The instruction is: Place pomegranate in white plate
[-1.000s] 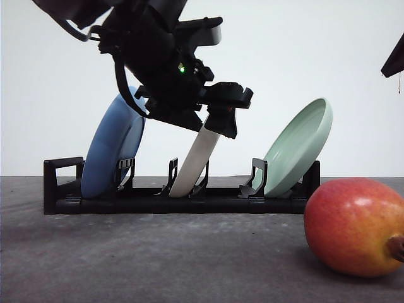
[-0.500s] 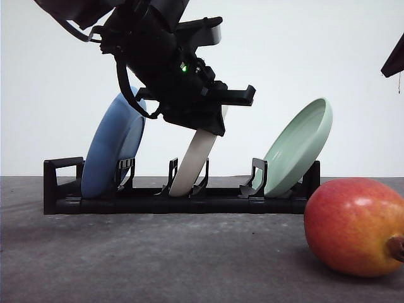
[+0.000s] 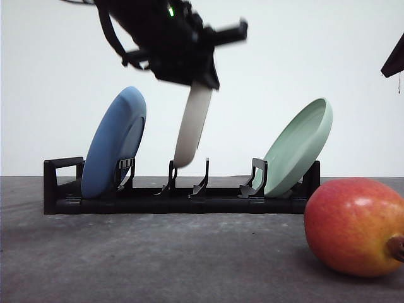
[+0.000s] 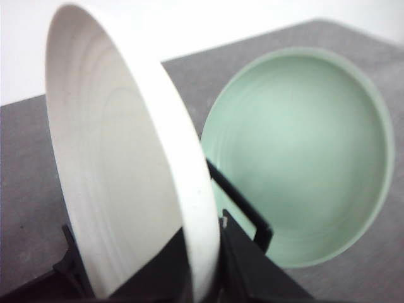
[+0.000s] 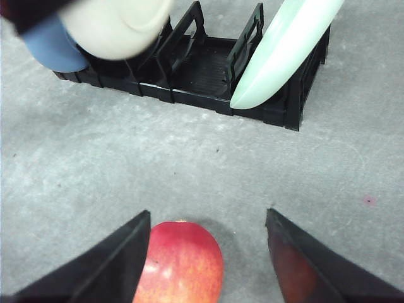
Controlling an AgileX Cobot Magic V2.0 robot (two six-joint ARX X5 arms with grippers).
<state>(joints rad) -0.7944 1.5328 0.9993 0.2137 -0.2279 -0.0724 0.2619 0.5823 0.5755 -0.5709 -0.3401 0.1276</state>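
The white plate [image 3: 191,126] hangs edge-on just above the middle slot of the black rack [image 3: 158,202], and my left gripper [image 3: 199,79] is shut on its upper rim. The left wrist view shows the white plate [image 4: 120,177] close up, its rim pinched in the left gripper [image 4: 202,259]. The red-to-yellow pomegranate [image 3: 353,227] lies on the table at the front right. Seen from the right wrist, my right gripper [image 5: 208,252] is open above the pomegranate [image 5: 180,265], which lies between the spread fingers [image 5: 113,265] without touching them.
A blue plate [image 3: 113,142] leans in the rack's left slot and a pale green plate [image 3: 297,146] in its right slot. Grey table [image 5: 189,164] lies open between the rack [image 5: 202,69] and the pomegranate. A corner of the right arm [image 3: 394,60] shows at top right.
My left gripper has risen with the white plate, pulling its lower edge up out of the rack's middle slot. The pomegranate and the other plates have not moved.
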